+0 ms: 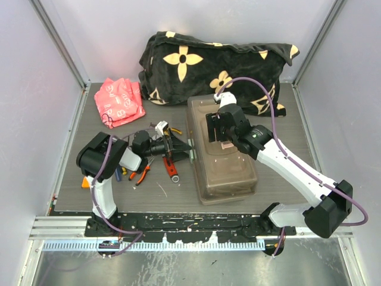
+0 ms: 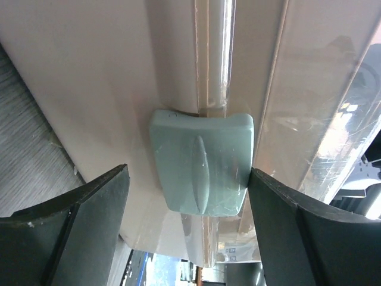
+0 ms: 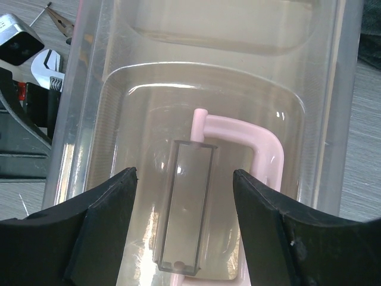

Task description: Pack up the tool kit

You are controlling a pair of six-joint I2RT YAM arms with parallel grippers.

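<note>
Your toolbox [image 1: 229, 176] lies lid-down-shut on the table [image 1: 166, 199], just to 3 o'clock of the table's middle, with its long side running from 12 to 6.

Your left gripper [image 1: 187, 149] reaches in level at the box's 9 o'clock wall. In the left wrist view the gripper [image 2: 189, 176] is released, its jaws spread to either side of the pale green latch [image 2: 202, 143] on the toolbox [image 2: 89, 71]. One finger [image 2: 280, 226] sits right against the latch's edge; the other [image 2: 89, 220] stands clear of it.

Your right gripper [image 1: 219, 132] hangs over the lid toward the box's 12 o'clock end. In the right wrist view it [image 3: 183, 176] is also released, holding nothing. Its jaws are spread above the lid [image 3: 238, 36], with the pink handle [image 3: 262, 143] and a clear rectangular piece [image 3: 184, 208] showing between them. You cannot tell whether the fingers touch the lid.

Loose tools lie on the table at the box's 9 o'clock: orange-handled pliers [image 1: 143, 174], a red-handled tool [image 1: 171, 168] and a wrench [image 3: 44, 62].

The blanket [image 1: 208, 65] is at the box's 12 o'clock, touching its far end. A pink bag [image 1: 119, 101] is at 10 o'clock.
</note>
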